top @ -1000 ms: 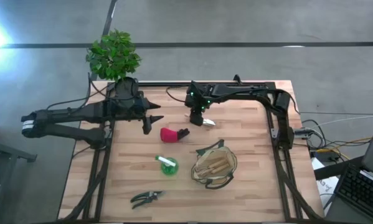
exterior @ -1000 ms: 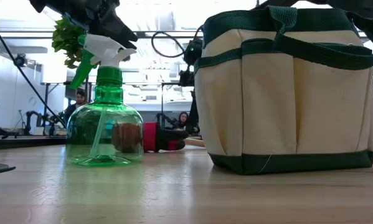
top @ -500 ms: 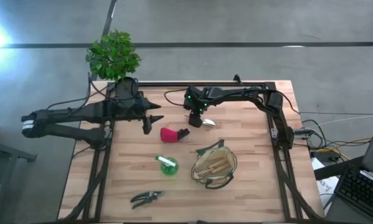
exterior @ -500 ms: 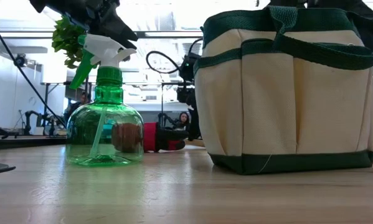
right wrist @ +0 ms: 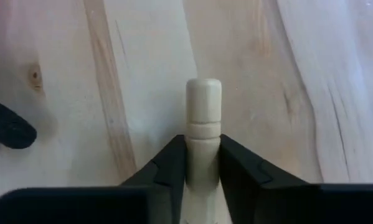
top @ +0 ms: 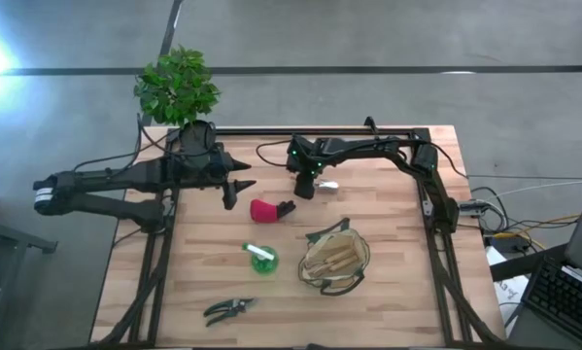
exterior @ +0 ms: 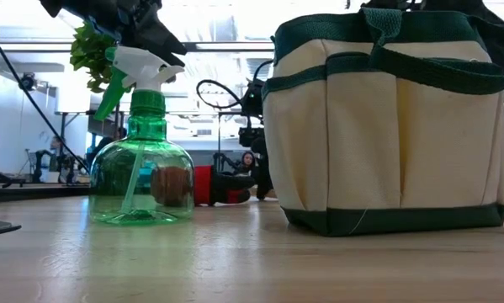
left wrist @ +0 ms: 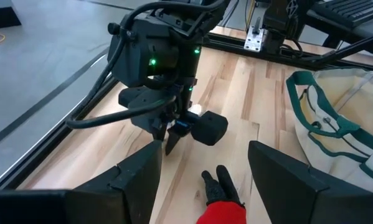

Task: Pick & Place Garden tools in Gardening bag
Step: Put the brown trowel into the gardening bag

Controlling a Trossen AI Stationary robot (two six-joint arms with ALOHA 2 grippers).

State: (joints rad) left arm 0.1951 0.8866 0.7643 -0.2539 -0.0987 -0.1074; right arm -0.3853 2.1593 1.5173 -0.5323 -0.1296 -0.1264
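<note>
My right gripper (top: 306,187) is at the table's far middle, shut on a small tool with a wooden handle (right wrist: 203,118). The tool's silver blade (top: 328,185) shows beside the gripper. My left gripper (top: 236,191) is open and empty, left of the red-and-black item (top: 267,210), which lies on the table. The green spray bottle (top: 262,259) stands near the middle. The tan gardening bag (top: 334,258) with green trim stands to the bottle's right, with wooden handles inside it. The dark pruning shears (top: 229,309) lie near the front edge. My right gripper pinches the tool's wooden handle (right wrist: 202,163) between its two fingers (right wrist: 164,168). The handle runs along the fingers, and its rounded free end (right wrist: 203,92) sticks out past the fingertips. The gripper points steeply down at the table. I cannot tell whether the tool is clear of the table.
A leafy plant in a black pot (top: 179,87) stands at the far left corner, behind my left arm. The black tip of the red-and-black item (right wrist: 9,129) lies close to my right gripper. Bare wood lies along the table's right side and near left.
My right gripper has come down and closed on the tool. The silver blade now shows closer beside the gripper.
</note>
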